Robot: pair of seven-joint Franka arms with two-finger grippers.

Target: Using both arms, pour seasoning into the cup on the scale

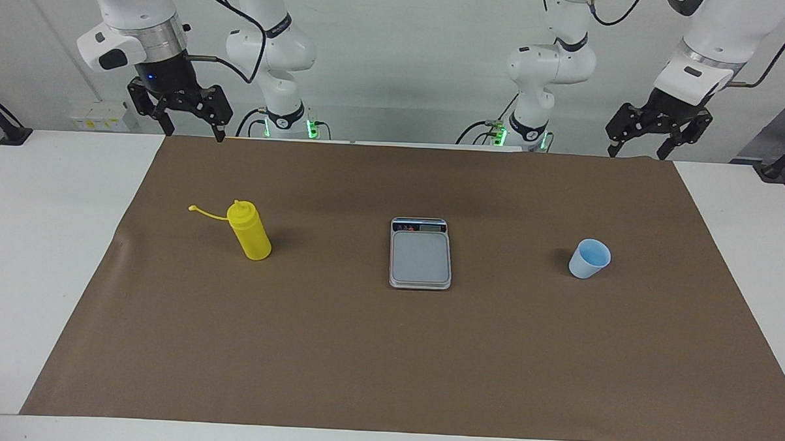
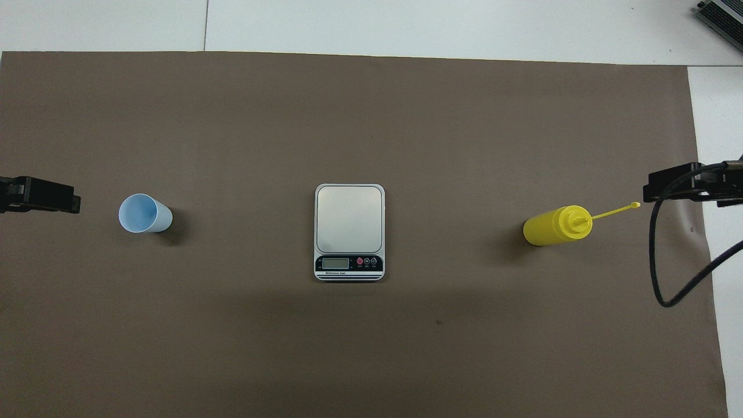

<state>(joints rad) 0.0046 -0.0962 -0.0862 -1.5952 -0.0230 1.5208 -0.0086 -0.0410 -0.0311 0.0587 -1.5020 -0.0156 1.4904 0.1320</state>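
The yellow seasoning bottle (image 1: 250,230) stands upright on the mat toward the right arm's end, its cap strap sticking out sideways; it also shows in the overhead view (image 2: 556,226). The silver-grey scale (image 1: 421,254) lies mid-mat with a bare plate (image 2: 349,217). The pale blue cup (image 1: 589,259) stands on the mat toward the left arm's end (image 2: 144,213), apart from the scale. My right gripper (image 1: 194,134) hangs open and empty over the mat's right edge. My left gripper (image 1: 636,152) hangs open and empty over the mat's left end.
A brown mat (image 1: 388,351) covers most of the white table (image 1: 39,247). A black cable (image 2: 659,278) loops down from the right arm, over the mat's edge beside the bottle.
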